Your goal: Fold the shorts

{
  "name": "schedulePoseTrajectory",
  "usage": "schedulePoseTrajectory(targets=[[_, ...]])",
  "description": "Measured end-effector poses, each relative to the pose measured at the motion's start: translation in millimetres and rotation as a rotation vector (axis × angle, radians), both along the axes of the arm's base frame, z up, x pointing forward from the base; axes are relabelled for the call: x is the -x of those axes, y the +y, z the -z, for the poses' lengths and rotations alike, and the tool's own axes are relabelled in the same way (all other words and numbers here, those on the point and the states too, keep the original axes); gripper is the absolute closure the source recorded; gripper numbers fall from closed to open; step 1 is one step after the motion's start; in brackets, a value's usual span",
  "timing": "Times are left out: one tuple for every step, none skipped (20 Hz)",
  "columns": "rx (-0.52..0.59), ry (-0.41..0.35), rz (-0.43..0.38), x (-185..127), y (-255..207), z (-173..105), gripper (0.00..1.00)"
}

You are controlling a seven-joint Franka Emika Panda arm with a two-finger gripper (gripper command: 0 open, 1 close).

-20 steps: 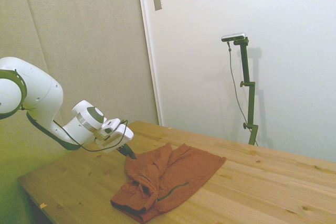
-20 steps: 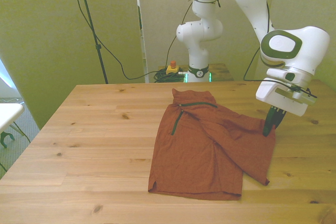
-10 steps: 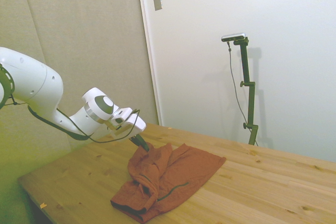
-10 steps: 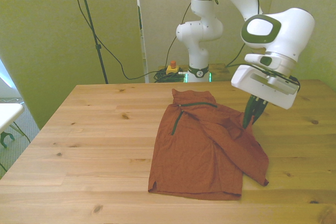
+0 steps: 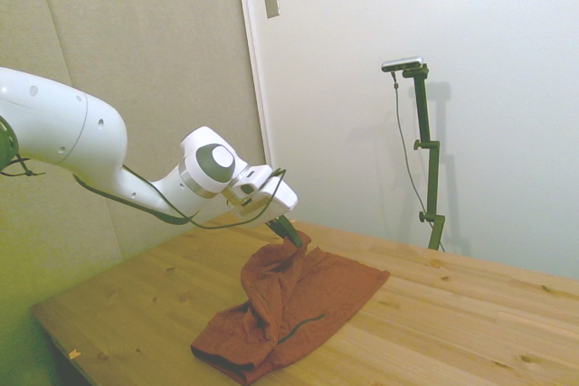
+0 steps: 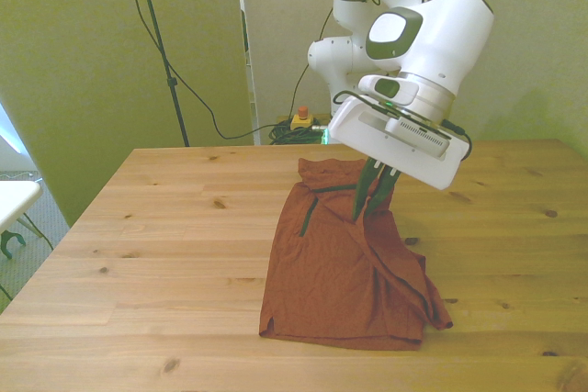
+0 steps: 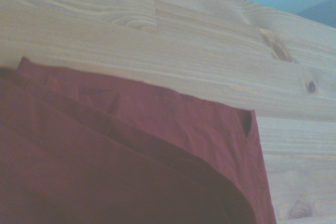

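The rust-red shorts (image 6: pixel 340 268) lie on the wooden table (image 6: pixel 165 227), part flat and part lifted. My gripper (image 6: pixel 366 206) is shut on one edge of the shorts and holds it raised above the rest of the fabric. From the side, the gripper (image 5: pixel 291 232) pinches the cloth's top, and the shorts (image 5: pixel 289 309) hang down from it in a drape onto the table. The wrist view shows the shorts (image 7: pixel 105 171) close up, with a folded layer over a flat one.
A yellow-and-red button box (image 6: pixel 300 120) sits on a wooden stand behind the table near the robot's base. A white object (image 6: pixel 14 199) stands past the table at the front view's left. Bare wood (image 5: pixel 470 314) stretches beyond the shorts.
The gripper has lifted the pinched edge of the shorts and carried it toward the front view's left, over the rest of the fabric. The held part now drapes from the gripper.
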State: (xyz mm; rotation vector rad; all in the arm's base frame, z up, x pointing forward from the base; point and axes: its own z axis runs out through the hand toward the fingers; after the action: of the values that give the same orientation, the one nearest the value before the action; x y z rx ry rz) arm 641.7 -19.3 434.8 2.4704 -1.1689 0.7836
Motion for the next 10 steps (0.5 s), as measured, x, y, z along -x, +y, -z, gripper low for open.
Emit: schedulePoseTrajectory(targets=[[-0.004, -0.003, 0.005, -7.2, -5.0, -1.6, 1.0], [-0.01, -0.003, 0.011, -14.4, -10.5, -3.1, 1.0], [-0.01, -0.005, 0.017, -20.5, -15.6, -4.2, 1.0], [-0.014, -0.005, 0.025, -26.2, -20.8, -5.0, 1.0], [-0.022, -0.001, 0.031, -31.4, -25.8, -5.6, 1.0], [-0.031, -0.001, 0.038, -36.5, -31.6, -6.6, 1.0], [-0.041, 0.001, 0.043, -41.1, -37.9, -6.9, 1.0], [-0.05, 0.003, 0.052, -45.0, -44.9, -6.2, 1.0], [-0.057, 0.007, 0.062, -48.0, -53.4, -4.4, 1.0], [-0.062, 0.009, 0.074, -50.6, -62.9, -2.1, 1.0]])
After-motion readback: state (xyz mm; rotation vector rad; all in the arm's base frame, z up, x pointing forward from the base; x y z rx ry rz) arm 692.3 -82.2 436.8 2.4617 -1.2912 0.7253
